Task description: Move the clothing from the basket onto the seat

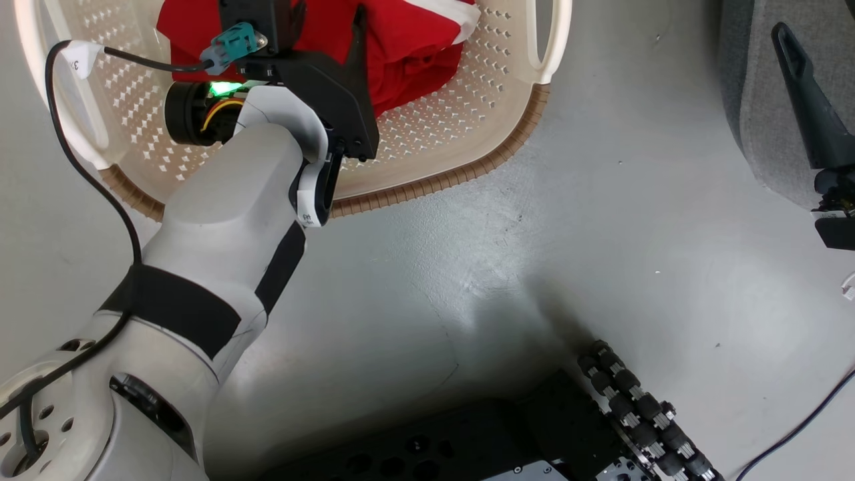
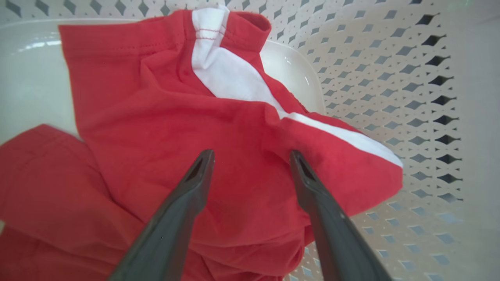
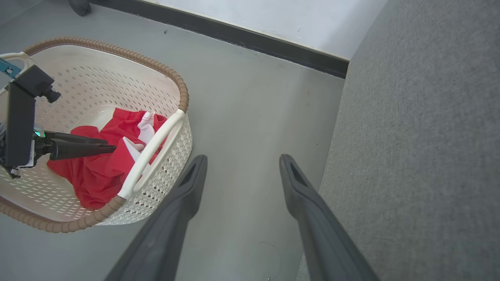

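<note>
The red clothing point(image 1: 407, 47) with white stripe trim lies crumpled in the cream perforated basket point(image 1: 467, 174) on the floor. My left gripper point(image 1: 328, 13) reaches down into the basket. In the left wrist view it point(image 2: 252, 156) is open, its two fingertips spread just over a fold of the clothing point(image 2: 175, 128) near the basket wall point(image 2: 390, 78). My right gripper point(image 3: 242, 160) is open and holds nothing, hanging over the floor beside the grey seat point(image 3: 422, 136). The right wrist view also shows the basket point(image 3: 117, 50), the clothing point(image 3: 97, 171) and the left gripper point(image 3: 111, 148).
Grey floor point(image 1: 534, 267) lies between the basket and the seat point(image 1: 755, 100). My right gripper point(image 1: 783, 33) shows in front of the seat. My base with black rollers point(image 1: 634, 407) is at the bottom, a cable point(image 1: 801, 427) to its right. A dark baseboard point(image 3: 242, 35) runs behind.
</note>
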Controlling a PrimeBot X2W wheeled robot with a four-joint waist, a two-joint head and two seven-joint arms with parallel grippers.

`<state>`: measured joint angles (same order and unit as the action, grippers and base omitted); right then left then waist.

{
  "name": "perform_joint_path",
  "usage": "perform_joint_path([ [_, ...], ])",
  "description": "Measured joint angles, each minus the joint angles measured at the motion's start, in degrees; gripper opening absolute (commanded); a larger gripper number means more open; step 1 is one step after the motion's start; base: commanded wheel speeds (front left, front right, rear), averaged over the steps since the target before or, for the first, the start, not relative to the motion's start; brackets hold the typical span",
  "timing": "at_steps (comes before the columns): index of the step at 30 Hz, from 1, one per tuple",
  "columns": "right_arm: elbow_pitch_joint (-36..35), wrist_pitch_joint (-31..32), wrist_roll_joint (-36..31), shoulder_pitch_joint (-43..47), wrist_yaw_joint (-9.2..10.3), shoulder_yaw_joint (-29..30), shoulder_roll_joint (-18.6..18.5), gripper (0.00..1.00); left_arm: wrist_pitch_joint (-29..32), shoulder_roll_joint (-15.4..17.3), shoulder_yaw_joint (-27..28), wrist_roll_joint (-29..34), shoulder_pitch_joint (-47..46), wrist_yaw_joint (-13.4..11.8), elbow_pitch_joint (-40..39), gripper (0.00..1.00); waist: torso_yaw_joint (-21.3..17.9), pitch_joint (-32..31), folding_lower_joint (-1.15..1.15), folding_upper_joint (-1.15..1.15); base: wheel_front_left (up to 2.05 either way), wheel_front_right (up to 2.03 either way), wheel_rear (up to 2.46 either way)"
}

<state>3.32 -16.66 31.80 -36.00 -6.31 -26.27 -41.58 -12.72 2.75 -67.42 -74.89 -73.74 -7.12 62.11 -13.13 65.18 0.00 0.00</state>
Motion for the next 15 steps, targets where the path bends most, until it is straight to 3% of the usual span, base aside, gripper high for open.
perform_joint_path([
  [15,1.0,0.0,0.0,-1.1,-0.01,-1.1,0.9,1.00,0.6,0.2,-2.8,-0.7,-1.9,0.0,0.8,1.00,-1.6,0.6,0.00,0.00,0.00,0.00,0.00],
])
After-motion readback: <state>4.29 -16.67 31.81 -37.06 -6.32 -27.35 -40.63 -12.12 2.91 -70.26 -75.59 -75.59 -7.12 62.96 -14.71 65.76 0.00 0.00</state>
